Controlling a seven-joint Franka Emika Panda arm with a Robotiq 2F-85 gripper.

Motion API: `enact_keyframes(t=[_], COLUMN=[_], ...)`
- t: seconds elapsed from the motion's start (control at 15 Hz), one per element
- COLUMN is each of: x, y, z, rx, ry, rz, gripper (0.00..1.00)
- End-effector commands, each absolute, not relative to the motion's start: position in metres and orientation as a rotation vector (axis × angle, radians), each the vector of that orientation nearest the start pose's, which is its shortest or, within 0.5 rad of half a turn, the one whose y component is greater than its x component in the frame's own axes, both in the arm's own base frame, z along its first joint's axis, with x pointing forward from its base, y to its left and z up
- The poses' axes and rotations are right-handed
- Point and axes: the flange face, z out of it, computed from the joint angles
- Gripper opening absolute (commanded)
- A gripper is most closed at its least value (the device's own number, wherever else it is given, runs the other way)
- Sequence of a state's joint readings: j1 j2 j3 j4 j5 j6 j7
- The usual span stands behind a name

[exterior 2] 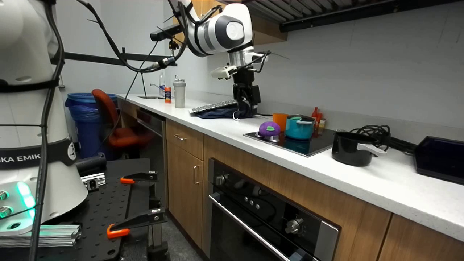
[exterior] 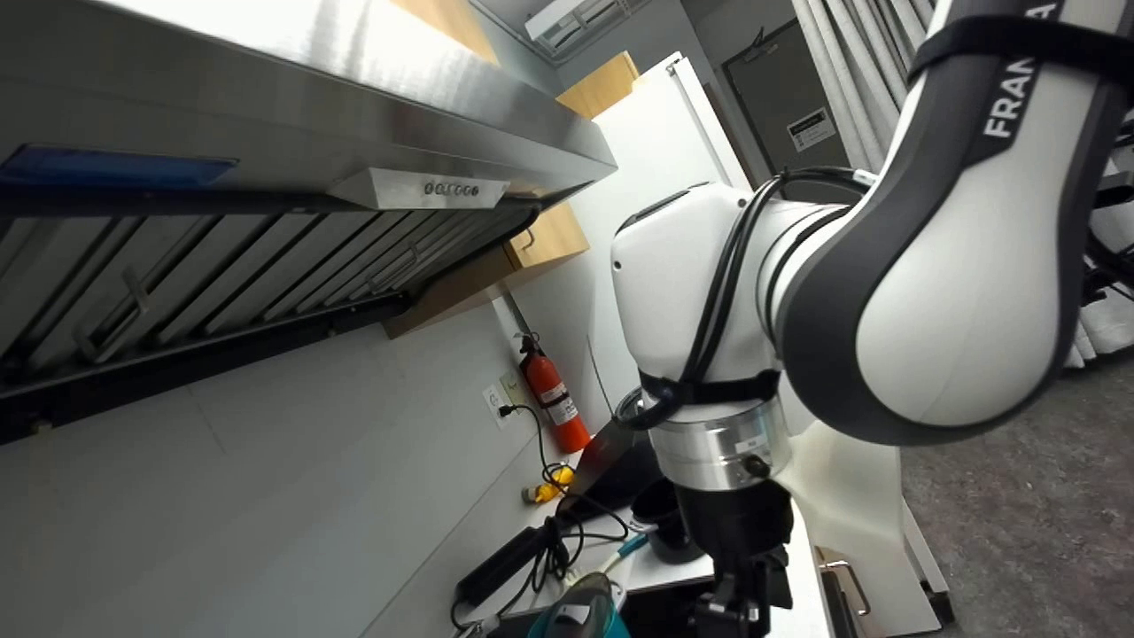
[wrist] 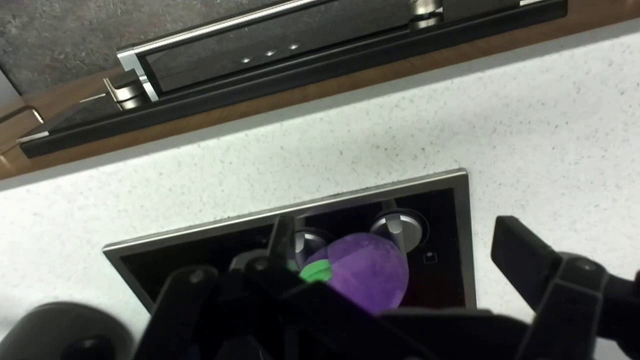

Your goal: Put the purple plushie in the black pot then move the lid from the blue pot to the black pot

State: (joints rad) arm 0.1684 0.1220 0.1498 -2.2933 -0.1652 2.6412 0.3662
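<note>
Resting on a corner of the black glass cooktop (wrist: 175,255), by its round silver knobs (wrist: 412,232), the round purple plush toy (wrist: 370,270) with a green patch could easily roll: a finger landing off-centre would probably push it along rather than pinch it. The black two-fingered gripper (wrist: 397,240) has its fingers spread well apart and holds nothing; in an exterior view it hangs well away from the toy. In the wrist view the toy appears nearer one finger than the other, so a straight descent might press that finger onto the plush or against a knob. The plain orange cup (exterior 2: 280,121), just behind the toy, could be tipped by a wide-set finger. Farther off, the dark lid (exterior 2: 302,117), which appears to sit on the round teal-blue pot (exterior 2: 299,130), could slide if caught away from its middle, and may not fit the round black pot (exterior 2: 349,149) with the pale grey handle; a bump there could swing that pot on the white counter (exterior 2: 398,181).

Counting outward: one plush toy, two knobs, one gripper, one orange cup, two pots, one lid, one tall grey shaker bottle (exterior 2: 179,93), one red fire extinguisher (exterior: 556,399), two black clamps with orange tips (exterior 2: 139,220). How many small red bottles (exterior 2: 314,113) stand beyond, I cannot tell.
</note>
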Motion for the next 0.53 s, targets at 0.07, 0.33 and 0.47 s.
enact_keyframes(t=[0.07, 0.33, 0.47], x=[0.550, 0.576, 0.588], y=[0.188, 0.191, 0.189], z=[0.320, 0.313, 0.306], rx=[-3.093, -3.062, -3.061], ry=[-0.082, 0.013, 0.061], rz=[-0.509, -0.558, -0.562], gripper=[1.00, 1.00, 1.00])
